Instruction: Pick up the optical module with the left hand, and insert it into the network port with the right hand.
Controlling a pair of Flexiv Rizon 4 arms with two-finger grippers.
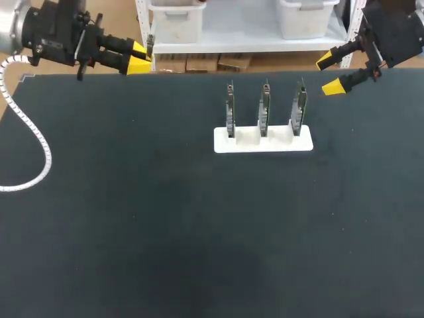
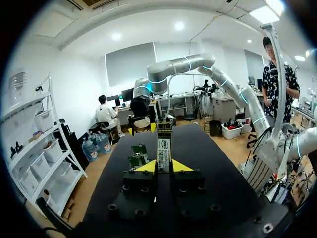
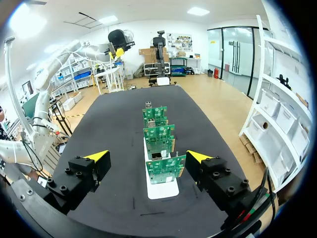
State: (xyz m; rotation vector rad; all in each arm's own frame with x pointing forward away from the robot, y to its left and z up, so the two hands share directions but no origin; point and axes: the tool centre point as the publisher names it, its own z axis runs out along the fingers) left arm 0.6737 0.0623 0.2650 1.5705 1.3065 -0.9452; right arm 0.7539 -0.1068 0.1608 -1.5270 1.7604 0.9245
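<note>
Two yellow fingertips [image 2: 146, 166] of the left gripper [image 2: 164, 166] press from opposite sides on a slim, silver-metal optical module [image 2: 164, 144] with a printed label. They clamp its lower part, and the rest stands up past the tips. Seen from above, this gripper hangs over the far left edge of the black-topped table [image 1: 165, 232], so the module is in the air, well apart from the three upright green circuit boards [image 1: 264, 106]. The boards stand in a row on a flat white rectangular base [image 1: 263, 142]. The right gripper [image 3: 148, 156] has its fingers spread wide and holds and touches nothing. It hangs near the table's far right edge, and in its own view the row of boards lies ahead of it, in line with the gap between the fingers. The module's gripped end is hidden between the left fingers, and from above only a small sliver of it shows. In the right wrist view the nearest board covers little of the two behind it. The network port on the boards is too small to make out. A white coiled cable [image 1: 49, 159] curls across the table's left side and is cut off at the edge.
</note>
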